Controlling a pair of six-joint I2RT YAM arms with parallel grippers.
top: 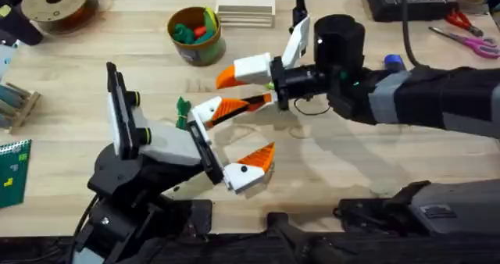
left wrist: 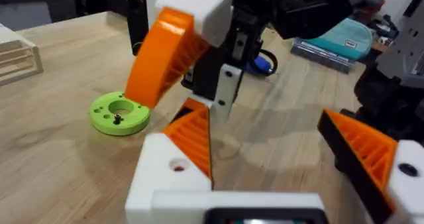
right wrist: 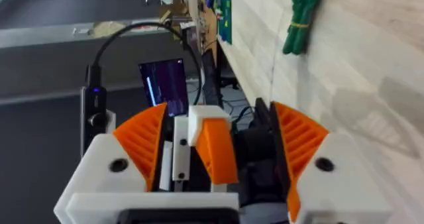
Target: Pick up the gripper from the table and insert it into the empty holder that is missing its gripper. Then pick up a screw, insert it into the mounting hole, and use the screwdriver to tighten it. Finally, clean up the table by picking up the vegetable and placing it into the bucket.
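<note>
Near table centre, right gripper (top: pixel 244 88) around left arm's holder (top: pixel 209 109).

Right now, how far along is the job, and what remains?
Done: the gripper finger is in the left arm's holder. In hand: the right gripper holds nothing; left gripper open. Left: screw step, and the green vegetable lies on the table, not in the bucket.

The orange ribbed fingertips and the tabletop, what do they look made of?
The orange fingertips look like matte moulded or printed plastic: uniform colour, crisp ribs. They sit on white blocks, also plastic-looking. The tabletop looks like pale wood or wood laminate, with visible grain and plank seams.
</note>
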